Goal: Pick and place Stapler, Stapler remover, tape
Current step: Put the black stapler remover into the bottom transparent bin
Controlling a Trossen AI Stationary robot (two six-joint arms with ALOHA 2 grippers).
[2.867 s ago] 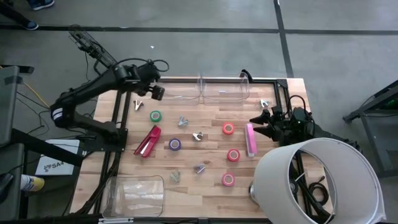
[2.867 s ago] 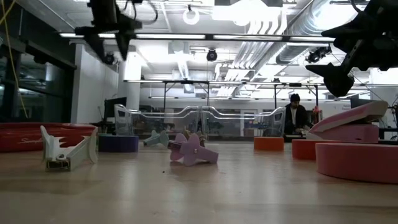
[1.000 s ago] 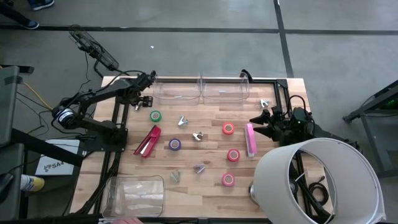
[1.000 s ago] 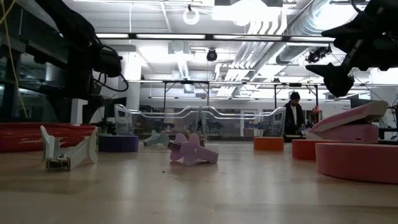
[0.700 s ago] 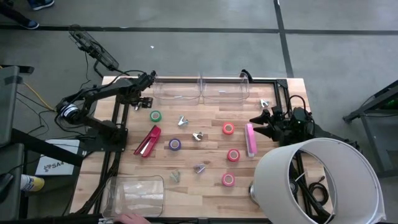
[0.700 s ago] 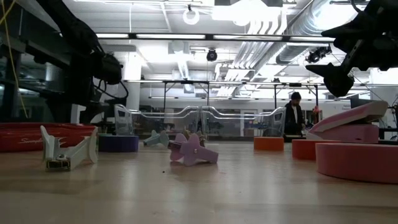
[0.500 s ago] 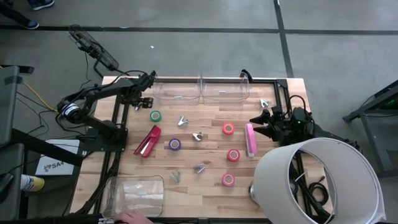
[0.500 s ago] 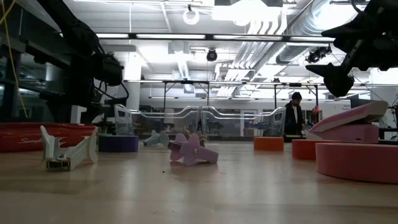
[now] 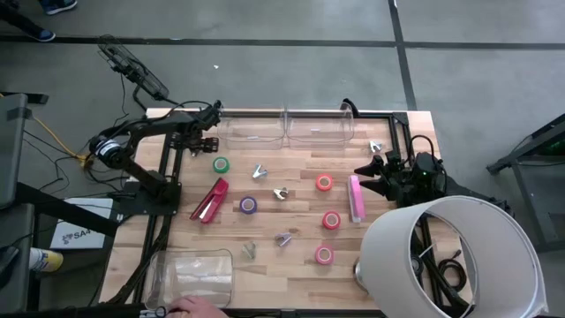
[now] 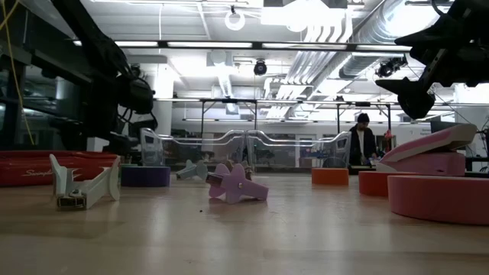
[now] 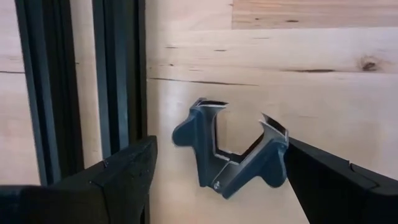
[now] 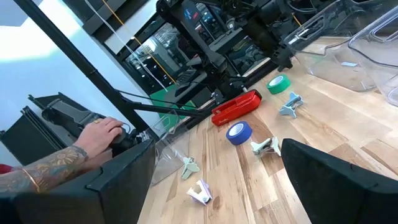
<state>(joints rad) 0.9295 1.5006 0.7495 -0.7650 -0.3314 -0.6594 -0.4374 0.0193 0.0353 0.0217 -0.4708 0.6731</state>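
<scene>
Straddling blue-grey clawed staple remover (image 11: pixel 231 155)

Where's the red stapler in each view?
High: red stapler, left of the purple tape roll.
Low: thin red strip at far left.
Left wrist: not in it.
Right wrist: middle, beside the purple tape roll.
Shared landmark: the purple tape roll.
</scene>
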